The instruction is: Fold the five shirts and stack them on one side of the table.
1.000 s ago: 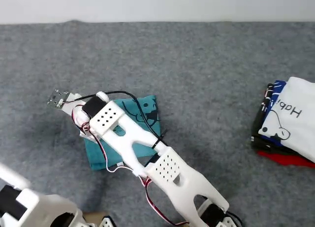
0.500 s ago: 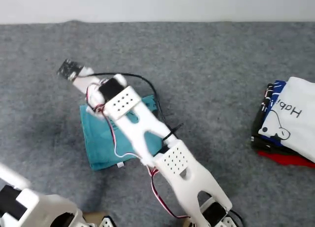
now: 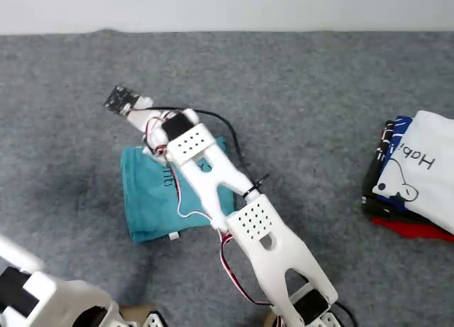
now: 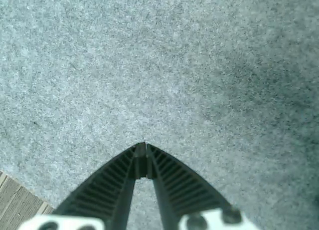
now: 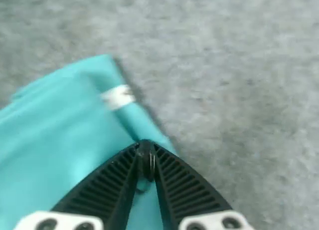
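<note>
A teal shirt (image 3: pixel 149 196) lies folded flat on the grey table (image 3: pixel 298 93), left of centre, with a white label (image 3: pixel 172 235) at its near edge. My right arm (image 3: pixel 213 178) stretches across it from the near edge. In the right wrist view my right gripper (image 5: pixel 145 157) is shut, its tips just over the teal shirt (image 5: pixel 60 135) near the edge with the label (image 5: pixel 117 96). Whether cloth is pinched I cannot make out. My left gripper (image 4: pixel 144 152) is shut over bare grey table with nothing in it.
A stack of folded shirts sits at the right edge: a white one (image 3: pixel 425 167) on top, with blue, black and red (image 3: pixel 411 229) below. The left arm's base (image 3: pixel 42 295) is at the near left corner. A wooden strip (image 4: pixel 17 207) borders the table.
The right arm has swung away from the near side and to the right, its wrist now past the shirt's far edge. The shirt's printed part is now under the arm.
</note>
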`<state>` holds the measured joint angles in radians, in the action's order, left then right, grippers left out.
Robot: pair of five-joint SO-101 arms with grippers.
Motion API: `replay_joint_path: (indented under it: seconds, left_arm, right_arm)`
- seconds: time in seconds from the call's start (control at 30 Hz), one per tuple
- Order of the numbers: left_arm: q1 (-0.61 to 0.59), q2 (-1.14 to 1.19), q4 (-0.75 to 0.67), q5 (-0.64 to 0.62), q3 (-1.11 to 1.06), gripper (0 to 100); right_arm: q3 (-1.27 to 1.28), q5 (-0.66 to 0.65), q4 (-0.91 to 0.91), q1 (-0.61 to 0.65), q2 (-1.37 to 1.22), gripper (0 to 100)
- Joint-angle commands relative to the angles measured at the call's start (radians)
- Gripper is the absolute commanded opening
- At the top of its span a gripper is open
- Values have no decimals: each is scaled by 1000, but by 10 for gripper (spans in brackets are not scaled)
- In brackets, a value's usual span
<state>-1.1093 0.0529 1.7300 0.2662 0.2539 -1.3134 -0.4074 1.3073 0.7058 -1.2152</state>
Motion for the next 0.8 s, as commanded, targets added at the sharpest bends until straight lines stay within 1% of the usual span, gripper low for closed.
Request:
replay_joint_path:
  seconds: [0.0, 0.1, 0.2, 0.33, 0.43, 0.53, 0.6, 0.77]
  left_arm:
    - [3, -63, 21, -3, -15, 5]
    - [14, -63, 21, -3, -45, 5]
    - [26, -63, 21, -6, -68, 5]
    - [41, -63, 15, -49, -67, 5]
    - [57, -63, 14, -49, -67, 5]
    - [54, -63, 3, -51, -67, 5]
    - [49, -63, 0, -51, -67, 5]
    - [48, -63, 3, -51, -67, 5]
  right_arm:
    - [-146, -9, -2, -38, 27, 9]
    - [-253, -9, 65, -27, 27, 9]
    - [-338, -8, 177, 12, 27, 9]
    - [-368, -5, 318, 74, 25, 9]
    - [-368, -5, 375, 117, 18, 9]
    - [-361, -5, 369, 142, 7, 9]
    - [-350, -9, 326, 139, -22, 9]
    - [-325, -11, 134, 59, -130, 9]
